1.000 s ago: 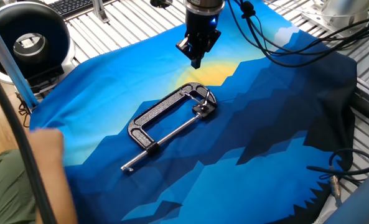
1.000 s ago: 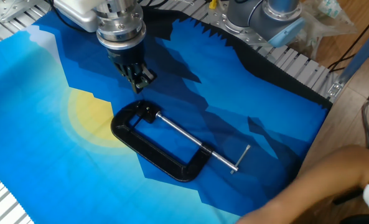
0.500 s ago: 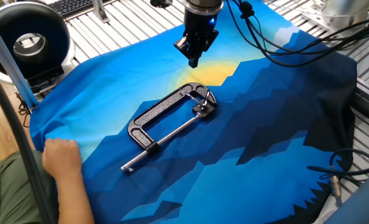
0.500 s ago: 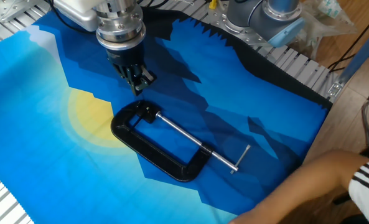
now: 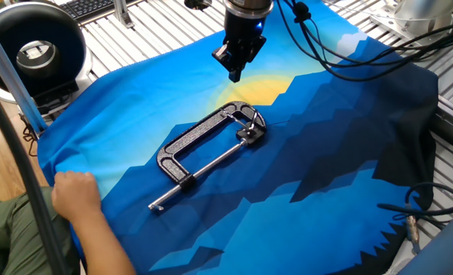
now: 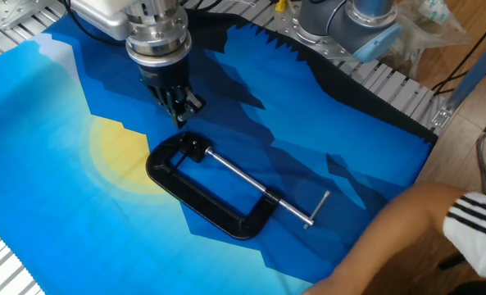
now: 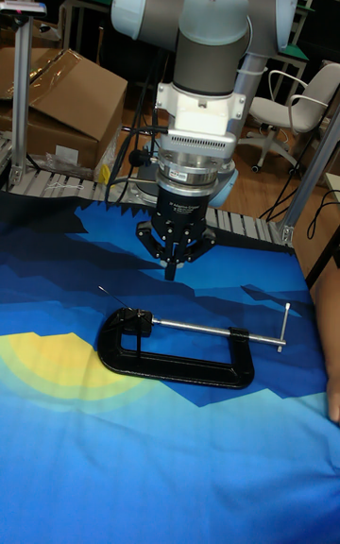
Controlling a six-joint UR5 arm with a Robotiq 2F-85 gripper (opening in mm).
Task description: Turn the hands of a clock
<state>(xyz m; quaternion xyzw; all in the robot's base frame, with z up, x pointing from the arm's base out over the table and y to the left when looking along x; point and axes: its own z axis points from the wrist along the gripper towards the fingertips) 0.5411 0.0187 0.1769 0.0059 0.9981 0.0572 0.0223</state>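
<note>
A black C-clamp (image 5: 207, 145) (image 6: 206, 192) (image 7: 175, 344) lies on the blue mountain-print cloth (image 5: 302, 183), its screw handle pointing away from the yellow sun patch. A small dark piece sits in the clamp's jaw: the clock, with thin hands sticking out from it. My gripper (image 5: 234, 74) (image 6: 179, 120) (image 7: 170, 272) hangs point-down above the cloth, just beyond the clamp's jaw end and clear of it. Its fingertips meet, with nothing visible between them.
A person's hand (image 5: 77, 191) rests on the cloth's near-left edge, and the arm (image 6: 406, 238) shows in the other fixed view. Cables (image 5: 348, 53) trail over the cloth's far side. A round black device (image 5: 35, 50) and a keyboard (image 5: 96, 6) stand beyond the cloth.
My gripper has crept slightly sideways at the same height. The person's hand has come onto the cloth's edge and the arm has shifted.
</note>
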